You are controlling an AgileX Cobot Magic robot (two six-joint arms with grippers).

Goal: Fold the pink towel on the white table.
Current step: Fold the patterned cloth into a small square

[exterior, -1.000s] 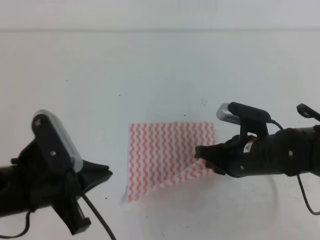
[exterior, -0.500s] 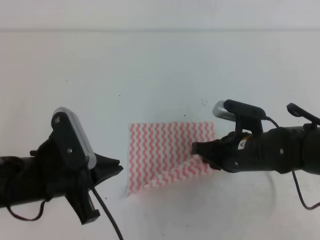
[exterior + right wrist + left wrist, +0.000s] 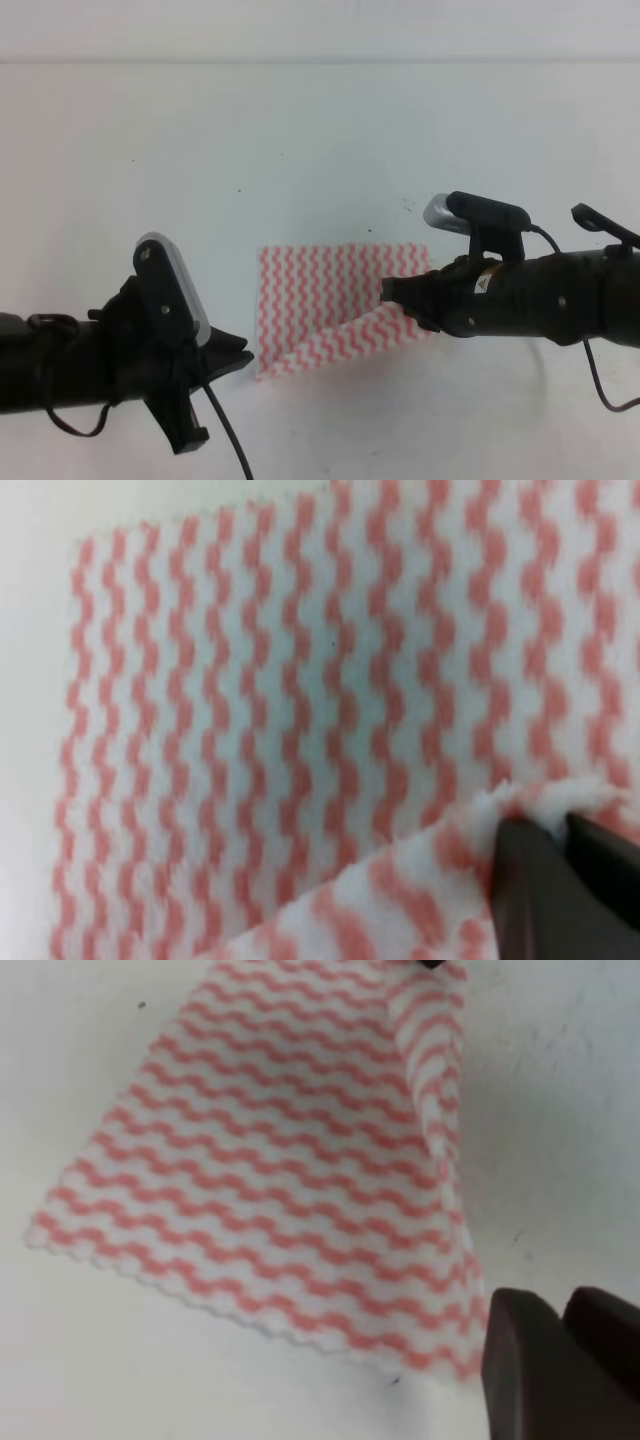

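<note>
The pink towel (image 3: 335, 300), thin and limp, lies on the white bench (image 3: 300, 140). Its near-right corner is pinched by the right gripper (image 3: 392, 292). The left gripper (image 3: 243, 358) fingers appear closed, holding nothing; the near-left corner should be gripped.

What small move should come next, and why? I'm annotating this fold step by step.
Probably the left tool should close on the pink towel's near left corner, which lies flat on the white table just ahead of it. The right tool is shut on the towel's near right corner and holds it off the table. With both near corners held, the edge could be carried over evenly.
</note>
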